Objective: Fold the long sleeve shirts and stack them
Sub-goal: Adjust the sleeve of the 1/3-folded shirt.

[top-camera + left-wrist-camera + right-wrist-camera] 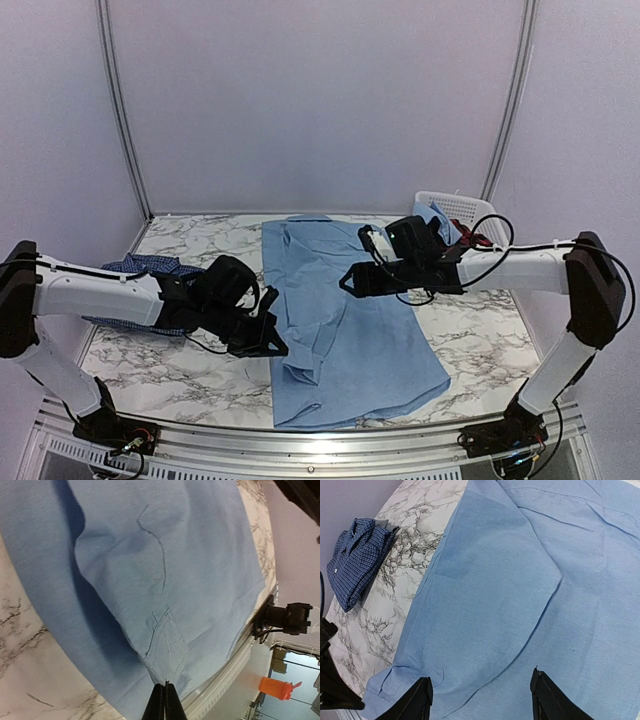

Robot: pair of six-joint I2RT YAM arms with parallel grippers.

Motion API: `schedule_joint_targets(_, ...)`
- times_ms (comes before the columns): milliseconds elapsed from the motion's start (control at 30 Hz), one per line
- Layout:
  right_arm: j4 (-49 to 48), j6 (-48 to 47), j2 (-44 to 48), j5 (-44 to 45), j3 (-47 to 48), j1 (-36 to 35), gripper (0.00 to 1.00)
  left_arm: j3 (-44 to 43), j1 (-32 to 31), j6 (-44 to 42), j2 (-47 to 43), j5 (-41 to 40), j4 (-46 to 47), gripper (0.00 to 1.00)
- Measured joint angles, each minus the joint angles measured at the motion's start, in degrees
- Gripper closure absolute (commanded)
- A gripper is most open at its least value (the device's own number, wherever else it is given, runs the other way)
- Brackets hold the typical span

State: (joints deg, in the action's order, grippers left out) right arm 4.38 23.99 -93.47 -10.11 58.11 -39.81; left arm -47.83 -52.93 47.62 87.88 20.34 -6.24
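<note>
The light blue long sleeve shirt (360, 330) lies spread across the middle of the marble table, with a sleeve folded over along its left side. My left gripper (274, 345) sits at that left side and is shut on the sleeve's cuff (169, 650), pinched at the fingertips (165, 702). Above the shirt's upper middle my right gripper (350, 281) hangs open; its fingers (420, 702) stand wide apart over flat cloth (510, 605) and hold nothing. The dark blue checked shirt (355, 560) lies folded at the table's left (145, 266), partly hidden behind my left arm.
A white basket (462, 208) holding blue cloth and something red stands at the back right corner. A metal rail (320, 440) runs along the near table edge. Bare marble (170, 370) shows at the front left, and walls close in the back and sides.
</note>
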Motion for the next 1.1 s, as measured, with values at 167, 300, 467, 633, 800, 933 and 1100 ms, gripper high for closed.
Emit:
schedule_joint_targets(167, -0.9, 0.0, -1.6, -0.7, 1.0, 1.3, 0.37, -4.4, -2.3, 2.9, -1.4, 1.4, -1.6, 1.00)
schedule_joint_targets(300, -1.3, 0.0, -5.2, -1.5, 3.3, 1.9, 0.38, -5.0, -4.5, 5.1, -1.4, 1.4, -4.3, 1.00)
schedule_joint_targets(467, -1.4, 0.0, -8.1, -2.7, 4.8, 1.9, 0.38, -4.2, -6.1, 9.0, -2.2, -0.1, -7.2, 1.00)
schedule_joint_targets(633, -1.6, 0.0, -8.3, -3.2, 4.7, 1.8, 0.39, -1.9, -6.4, 11.6, -3.6, -1.4, -7.6, 1.00)
schedule_joint_targets(800, -1.9, 0.0, -8.3, -3.3, 4.2, 1.8, 0.39, -1.2, -6.4, 12.0, -2.6, -2.4, -8.7, 1.00)
schedule_joint_targets(933, -1.8, -0.1, -8.3, -3.3, 4.2, 1.8, 0.39, -1.2, -6.4, 11.8, -1.4, -2.8, -8.7, 1.00)
schedule_joint_targets(1100, -1.4, -0.6, -8.3, -2.4, 4.2, 1.0, 0.40, -1.1, -6.4, 11.4, -1.1, -2.9, -8.7, 0.88)
